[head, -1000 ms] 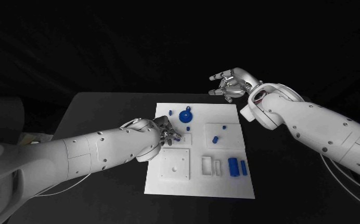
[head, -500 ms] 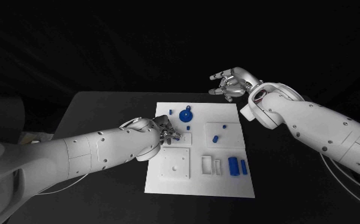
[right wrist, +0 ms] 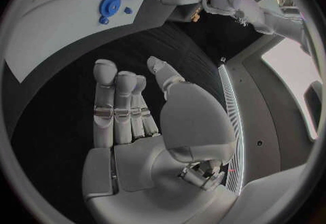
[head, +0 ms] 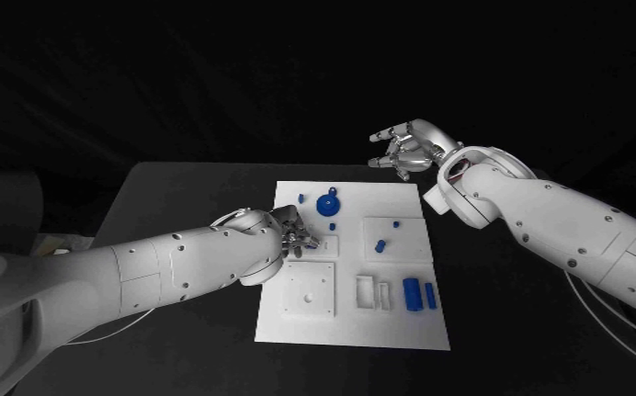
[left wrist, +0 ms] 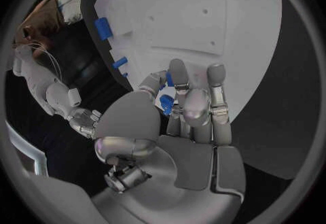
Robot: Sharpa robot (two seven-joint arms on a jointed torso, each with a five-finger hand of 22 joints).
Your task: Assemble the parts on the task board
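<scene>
Head view, board: we see the task board at centre frame on the black table, blue parts lying on it, a round part near its top.
Head view, hands: left hand over the board's left edge; right hand raised beyond the board's top right corner.
Left wrist view: fingers pinch a small blue part above the board.
Right wrist view: we see the right hand partly open, holding nothing, over bare table.

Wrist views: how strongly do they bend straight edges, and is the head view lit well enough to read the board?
Left wrist view: the task board bulges into a curve; a small blue part sits between the left hand's fingers. Right wrist view: the board's edge arcs past the partly open right hand. Head view: dark surroundings, but the white board and blue parts stand out clearly.
</scene>
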